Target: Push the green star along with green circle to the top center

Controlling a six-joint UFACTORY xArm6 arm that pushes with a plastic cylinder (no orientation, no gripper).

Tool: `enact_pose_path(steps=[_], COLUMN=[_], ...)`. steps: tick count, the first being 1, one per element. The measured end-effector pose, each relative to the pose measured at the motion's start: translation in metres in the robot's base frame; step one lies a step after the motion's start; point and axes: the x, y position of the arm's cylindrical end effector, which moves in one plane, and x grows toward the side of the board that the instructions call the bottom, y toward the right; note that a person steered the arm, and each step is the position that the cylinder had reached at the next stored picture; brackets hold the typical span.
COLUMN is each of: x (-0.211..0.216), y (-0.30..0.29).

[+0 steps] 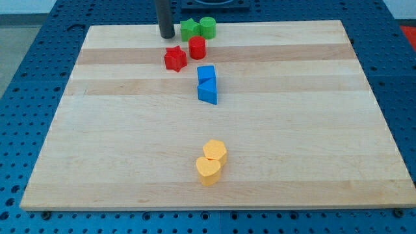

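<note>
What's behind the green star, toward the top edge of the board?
Behind the green star the blue perforated surface and a dark fixture show. The green circle touches its right side; my tip stands just left. Nothing visible is hidden there.

I can read no text, label, brand, number or sign anywhere in this view. The wooden board (pixel 260 149) carries only its grain, from edge to edge and corner to corner, and the blue perforated surface (pixel 26 97) around it shows only rows of holes. None of the coloured blocks bears a mark that I can make out.
</note>
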Motion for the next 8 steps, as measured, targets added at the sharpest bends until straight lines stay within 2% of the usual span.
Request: enact_pose_path(steps=[4, 7, 8], x=[-0.012, -0.011, 0.004], y=[0.068, 0.029, -0.005])
